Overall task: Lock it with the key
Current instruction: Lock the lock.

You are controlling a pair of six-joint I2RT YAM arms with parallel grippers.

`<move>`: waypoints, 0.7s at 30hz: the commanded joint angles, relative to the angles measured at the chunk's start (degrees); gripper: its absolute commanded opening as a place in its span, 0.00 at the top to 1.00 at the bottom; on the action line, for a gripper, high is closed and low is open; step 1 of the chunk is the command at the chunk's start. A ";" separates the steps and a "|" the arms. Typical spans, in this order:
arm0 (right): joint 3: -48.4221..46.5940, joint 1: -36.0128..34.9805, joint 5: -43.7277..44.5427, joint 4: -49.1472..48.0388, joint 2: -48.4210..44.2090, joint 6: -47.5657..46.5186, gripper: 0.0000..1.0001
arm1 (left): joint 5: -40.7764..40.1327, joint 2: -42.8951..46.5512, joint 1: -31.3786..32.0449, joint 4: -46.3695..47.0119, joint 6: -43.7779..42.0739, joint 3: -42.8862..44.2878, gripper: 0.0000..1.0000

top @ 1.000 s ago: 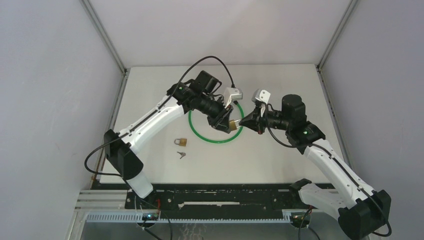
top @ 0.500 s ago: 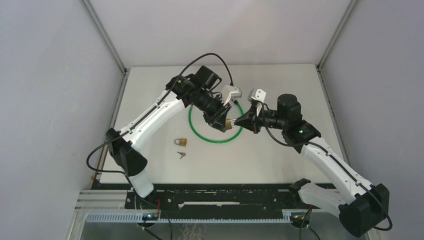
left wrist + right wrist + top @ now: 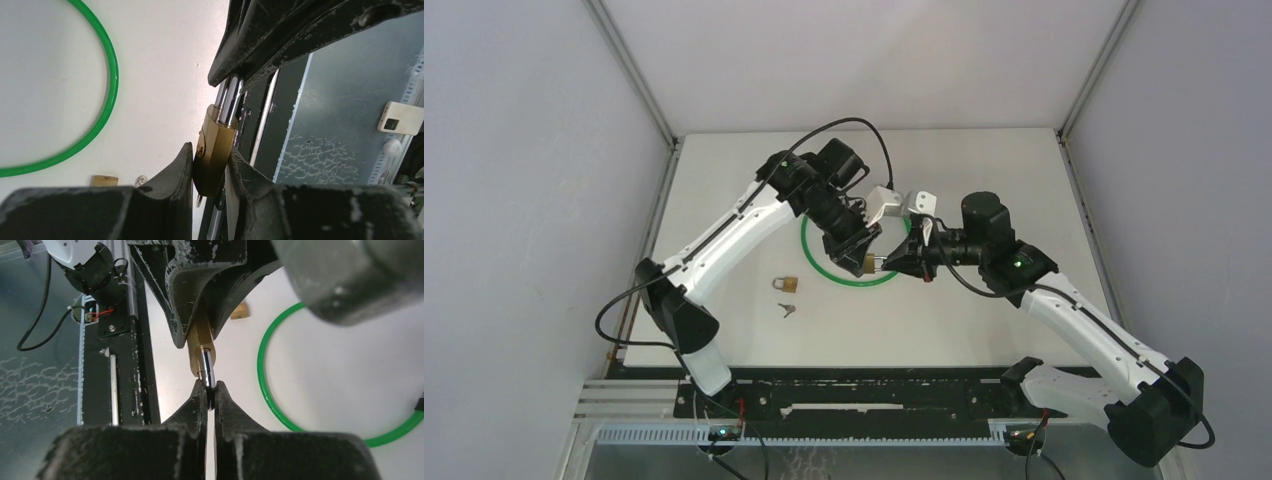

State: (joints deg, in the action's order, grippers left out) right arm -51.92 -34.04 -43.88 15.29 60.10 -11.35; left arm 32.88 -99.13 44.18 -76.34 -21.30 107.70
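Note:
A brass padlock is held in the air between both grippers, over the near edge of the green ring. My left gripper is shut on the padlock's brass body. My right gripper is shut on its steel shackle, facing the left one. The body also shows in the right wrist view, and the shackle in the left wrist view. A small silver key lies on the table to the near left. A silver tip shows under the held body; I cannot tell what it is.
A second brass padlock lies on the table just beyond the key; it also shows in the left wrist view. The black rail runs along the table's near edge. Grey walls close in the table on three sides.
Both grippers have moved together toward the near left with the padlock between them, from over the ring's right side to its near edge. Both grips are unchanged.

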 commanded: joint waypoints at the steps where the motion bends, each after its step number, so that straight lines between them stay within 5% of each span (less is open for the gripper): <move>1: -2.21 -9.29 -21.60 0.56 1.03 0.68 1.00 | 5.82 -1.50 2.31 34.71 -0.13 9.71 1.00; 21: -3.72 -6.95 -21.06 -0.30 -0.64 -0.18 1.00 | 9.31 -2.88 5.74 33.47 -0.17 14.26 1.00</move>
State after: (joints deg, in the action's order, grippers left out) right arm -53.93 -34.85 -46.00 17.85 58.11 -12.08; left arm 30.24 -101.58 47.03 -83.85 -24.45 116.62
